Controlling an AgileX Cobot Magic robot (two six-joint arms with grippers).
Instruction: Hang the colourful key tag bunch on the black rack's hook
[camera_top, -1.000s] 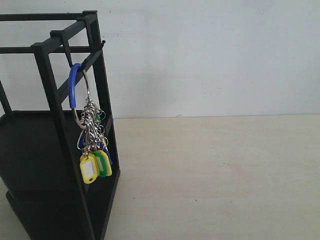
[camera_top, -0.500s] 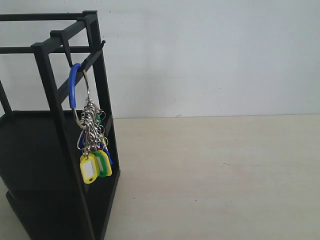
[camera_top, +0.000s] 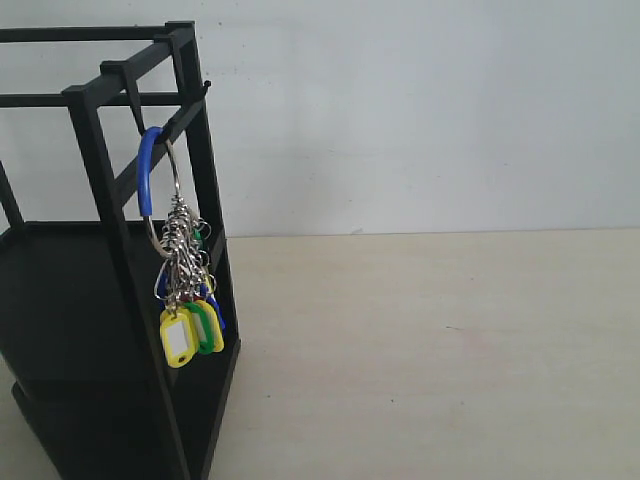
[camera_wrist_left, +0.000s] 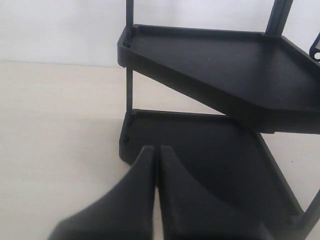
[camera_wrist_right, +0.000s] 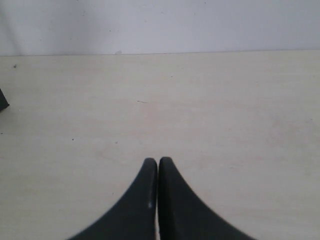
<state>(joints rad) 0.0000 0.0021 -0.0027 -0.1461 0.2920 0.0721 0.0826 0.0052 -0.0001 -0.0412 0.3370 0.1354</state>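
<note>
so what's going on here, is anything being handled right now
Nothing is being held. The key bunch hangs by its blue-sleeved ring from the hook at the top of the rack, so the hanging looks done. The left end effector is shut and empty, facing the rack's shelves. The right end effector is shut and empty over the bare table. Neither shows in the exterior view.

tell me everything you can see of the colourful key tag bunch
The colourful key tag bunch hangs from the small black curved hook on the tall black metal rack. Its large wire ring, blue-sleeved on one side, carries small metal rings; yellow, green and blue plastic tags dangle lowest, beside the rack's upright.
</note>
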